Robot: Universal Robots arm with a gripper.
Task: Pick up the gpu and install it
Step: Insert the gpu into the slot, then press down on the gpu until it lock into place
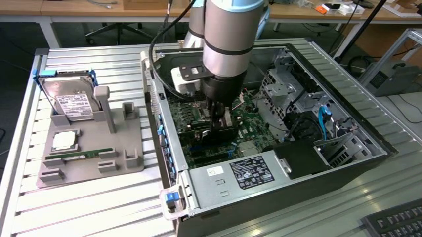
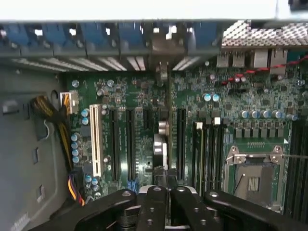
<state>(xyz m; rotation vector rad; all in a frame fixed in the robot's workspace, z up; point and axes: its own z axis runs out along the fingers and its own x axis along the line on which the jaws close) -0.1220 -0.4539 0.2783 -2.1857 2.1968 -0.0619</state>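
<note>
In the exterior view's centre, the arm reaches down into the open computer case (image 1: 329, 64), its jaws clenched on the gpu (image 2: 162, 139). The card stands thin and edge-on over the green motherboard (image 2: 207, 115), among the expansion slots (image 2: 122, 144).

Hard drive (image 1: 72, 101) (upright), keyboard (image 1: 396, 222)

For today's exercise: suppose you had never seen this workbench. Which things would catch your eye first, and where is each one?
The big silver robot arm stands out first, reaching down into the open computer case, its gripper shut on the gpu, a thin card held edge-on above the green motherboard. At the exterior view's left, a grey holder tray carries a silver hard drive standing on edge.
</note>
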